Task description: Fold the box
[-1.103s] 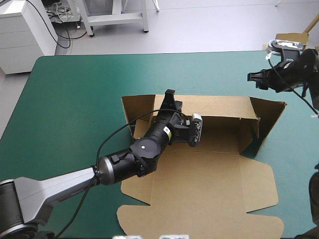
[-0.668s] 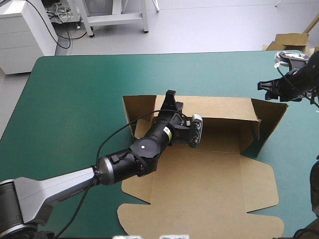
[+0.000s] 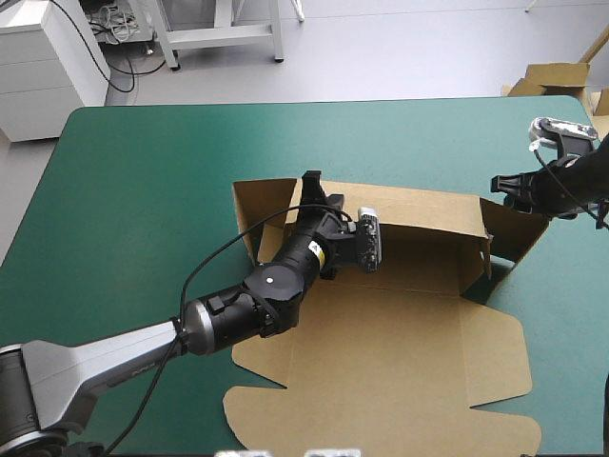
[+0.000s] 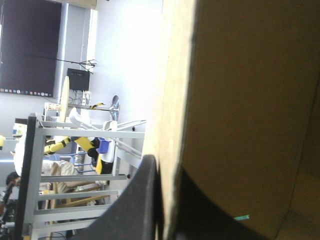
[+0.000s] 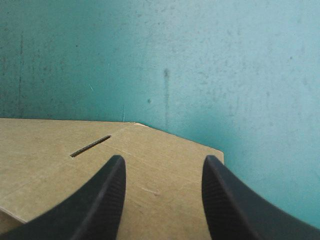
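The brown box (image 3: 400,333) sits in the middle of the teal-green table (image 3: 143,171); its back wall stands up and the rest lies flat toward the near edge; the left gripper (image 3: 322,188) pinches the top of that back wall near its left end, the board tight between its black fingers; the right gripper (image 5: 163,160) hangs over the box's right end flap, fingers wide apart, holding nothing.

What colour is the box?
The box is plain brown, clearest in the high view.
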